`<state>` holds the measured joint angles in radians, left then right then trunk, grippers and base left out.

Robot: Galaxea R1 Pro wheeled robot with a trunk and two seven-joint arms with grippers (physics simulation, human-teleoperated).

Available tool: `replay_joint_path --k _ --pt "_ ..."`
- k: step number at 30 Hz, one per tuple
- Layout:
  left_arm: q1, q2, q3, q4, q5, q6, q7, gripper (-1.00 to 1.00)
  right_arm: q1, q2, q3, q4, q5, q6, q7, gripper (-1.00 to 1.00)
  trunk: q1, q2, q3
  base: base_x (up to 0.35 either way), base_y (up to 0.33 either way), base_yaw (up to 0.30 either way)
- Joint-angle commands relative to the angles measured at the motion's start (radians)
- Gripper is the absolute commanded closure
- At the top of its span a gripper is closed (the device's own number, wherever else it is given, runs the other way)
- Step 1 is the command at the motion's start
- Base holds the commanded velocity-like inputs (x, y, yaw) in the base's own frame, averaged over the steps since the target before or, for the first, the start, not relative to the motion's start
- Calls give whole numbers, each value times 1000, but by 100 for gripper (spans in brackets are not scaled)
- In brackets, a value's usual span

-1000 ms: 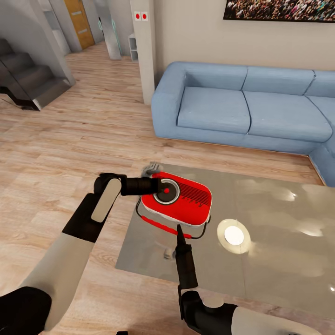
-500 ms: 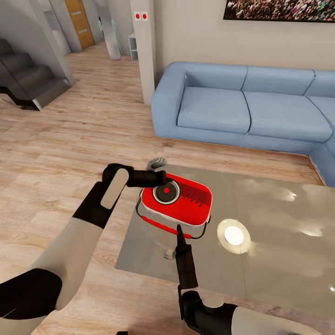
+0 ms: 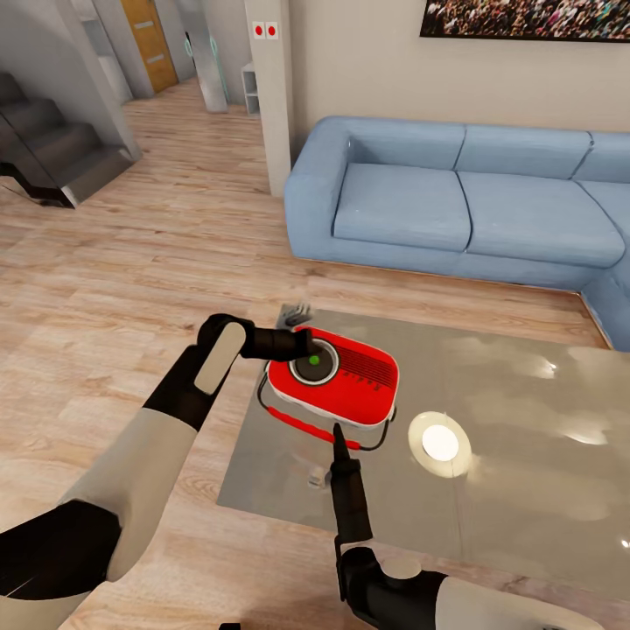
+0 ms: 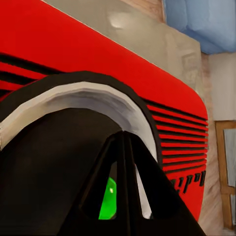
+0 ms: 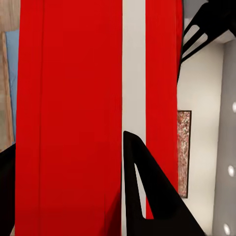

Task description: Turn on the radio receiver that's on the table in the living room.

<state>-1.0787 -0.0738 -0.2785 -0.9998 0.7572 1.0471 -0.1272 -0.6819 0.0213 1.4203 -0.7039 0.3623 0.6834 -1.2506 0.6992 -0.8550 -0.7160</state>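
The living room has a light wood plank floor (image 3: 131,262) and beige walls; a long blue sofa (image 3: 455,201) stands against the far wall under a framed crowd picture (image 3: 525,17), and dark stairs (image 3: 52,149) rise well away from the sofa, beyond a white pillar. In front of the sofa lies the surface (image 3: 525,437), a low glossy grey-brown glass top that mirrors a round white lamp glow (image 3: 440,444).

The radio (image 3: 337,376) rests flat on the surface at the corner nearest the sofa's left end, its red face turned up. That face carries a round dial with a pale ring, dark grille slots beside it, and a small green light (image 3: 313,360) at the dial's middle. A red handle with thin black ends (image 3: 271,411) loops out from the radio's near side onto the glass.

The left claw (image 3: 302,346) reaches in over the radio's edge, its tip at the dial; in the left wrist view its fingers (image 4: 123,187) are pressed together into a narrow point just over the green light (image 4: 108,199). The right claw (image 3: 336,435) points at the radio's near side, just beside the handle. In the right wrist view one dark finger (image 5: 142,191) lies before the radio's red, white-striped side (image 5: 73,118), and another shows at the frame's edge, so the claw stands wide.
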Motion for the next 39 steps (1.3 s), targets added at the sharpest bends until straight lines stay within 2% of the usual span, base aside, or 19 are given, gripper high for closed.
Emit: replay_joint_path --k 1,14,20,22,26,29,32,35,39 --pt "0 0 -1 9 -24 0 2 100 -1 0 2 -2 12 10 -36 100 0 0 0 0 0 0" --pt "0 2 -3 36 -24 0 3 100 -1 0 3 -2 13 10 -38 100 0 0 0 0 0 0" --pt "0 2 -3 18 -27 0 3 100 -1 0 3 -2 13 10 -38 100 0 0 0 0 0 0" --pt "0 2 -2 -18 -21 0 2 100 -1 0 3 -2 13 10 -38 100 0 0 0 0 0 0" --pt "0 2 0 -147 -6 0 1 100 -1 0 3 -2 12 10 -38 100 0 0 0 0 0 0" --pt "0 4 3 -247 27 0 0 100 -1 0 3 -2 12 10 -36 100 0 0 0 0 0 0" --pt "-1 10 7 -332 101 0 0 100 -1 0 2 -2 12 11 -34 100 0 0 0 0 0 0" --pt "-28 23 13 -387 196 0 0 100 -1 0 2 -2 12 12 -32 100 0 0 0 0 0 0" --pt "-47 36 15 -416 263 0 0 100 -1 0 1 -2 11 12 -32 100 0 0 0 0 0 0"
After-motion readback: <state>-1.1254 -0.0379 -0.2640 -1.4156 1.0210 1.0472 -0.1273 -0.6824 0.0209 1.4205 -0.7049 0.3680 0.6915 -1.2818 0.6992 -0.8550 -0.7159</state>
